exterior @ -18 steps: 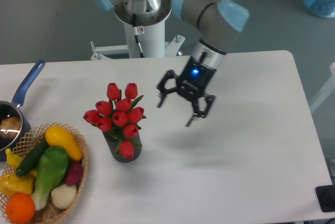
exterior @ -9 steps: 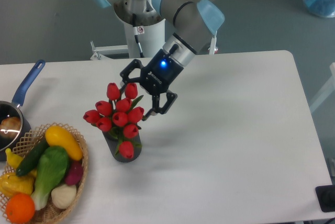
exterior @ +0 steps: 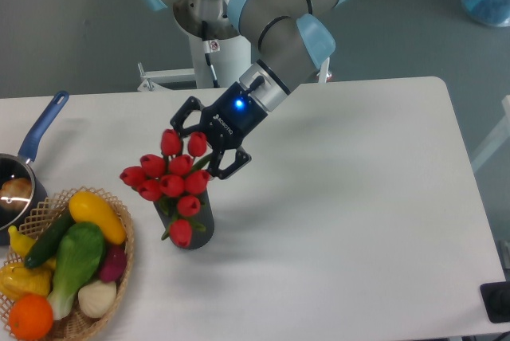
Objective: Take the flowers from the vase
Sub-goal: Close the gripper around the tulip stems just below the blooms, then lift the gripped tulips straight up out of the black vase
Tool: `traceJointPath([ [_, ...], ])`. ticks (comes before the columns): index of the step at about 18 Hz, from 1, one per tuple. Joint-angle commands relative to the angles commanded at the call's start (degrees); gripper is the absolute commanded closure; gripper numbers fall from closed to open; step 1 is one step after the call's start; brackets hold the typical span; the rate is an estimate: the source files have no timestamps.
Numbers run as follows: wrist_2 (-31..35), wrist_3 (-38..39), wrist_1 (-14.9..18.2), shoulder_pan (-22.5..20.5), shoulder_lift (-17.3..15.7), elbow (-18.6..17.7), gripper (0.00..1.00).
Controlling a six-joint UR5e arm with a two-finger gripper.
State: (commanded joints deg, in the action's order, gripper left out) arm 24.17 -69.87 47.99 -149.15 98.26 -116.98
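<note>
Reaching in from upper right, I hold my gripper open around the top of the flowers, whose stems slant down-right into the vase.

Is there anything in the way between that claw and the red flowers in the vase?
Nothing visible stands between them. The gripper is open and right at the top of the flowers, its fingers on either side of the upper buds. The basket of vegetables sits off to the side of the vase.

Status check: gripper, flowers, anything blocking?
Gripper open, fingers around the top of the flowers, no clamp visible. Flowers in the vase, leaning left. Wicker basket close on the left; nothing blocking.
</note>
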Motion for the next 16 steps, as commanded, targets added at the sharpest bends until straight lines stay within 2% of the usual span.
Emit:
traceJointPath([
  [10, -4.7, 1.3, -0.1, -2.2, -1.1, 2.1, 1.00],
  [16, -10.6, 8.0, -0.2, -3.9, -1.6, 6.7, 1.00],
])
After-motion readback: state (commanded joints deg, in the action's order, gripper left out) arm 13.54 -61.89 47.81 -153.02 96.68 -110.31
